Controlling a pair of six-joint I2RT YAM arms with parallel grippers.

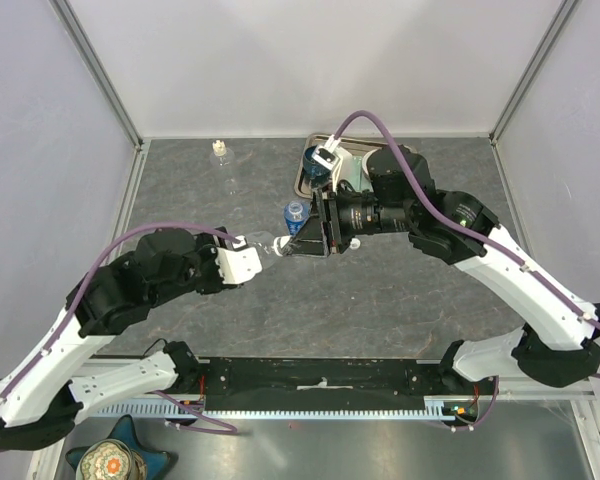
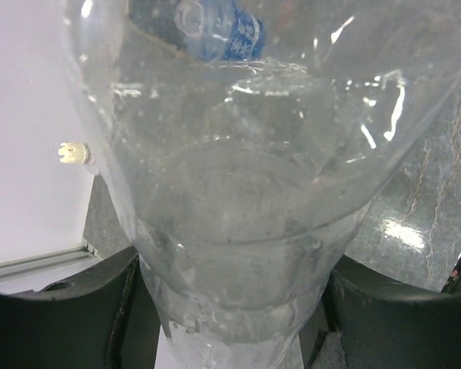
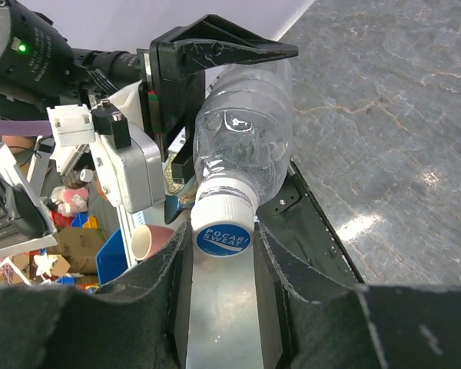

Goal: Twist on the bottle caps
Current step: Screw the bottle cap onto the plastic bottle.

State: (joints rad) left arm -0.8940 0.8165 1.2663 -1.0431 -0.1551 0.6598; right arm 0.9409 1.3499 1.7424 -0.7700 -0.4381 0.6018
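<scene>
My left gripper (image 1: 248,255) is shut on the base of a clear bottle (image 1: 268,240) and holds it tilted above the table, neck toward the right gripper (image 1: 310,238). In the left wrist view this bottle (image 2: 238,192) fills the frame between the two black fingers (image 2: 115,307). In the right wrist view its white cap (image 3: 223,224), with a blue printed top, sits on the neck between my right fingertips (image 3: 163,265). The fingertips touch it on each side, so the jaws are closed on it. A blue-labelled bottle (image 1: 295,212) stands behind. A clear capped bottle (image 1: 220,153) stands at the back left.
A metal tray (image 1: 305,185) at the back centre holds a dark blue cup (image 1: 316,165), partly under the right arm's cable. The capped bottle also shows in the left wrist view (image 2: 73,152). Enclosure walls stand on three sides.
</scene>
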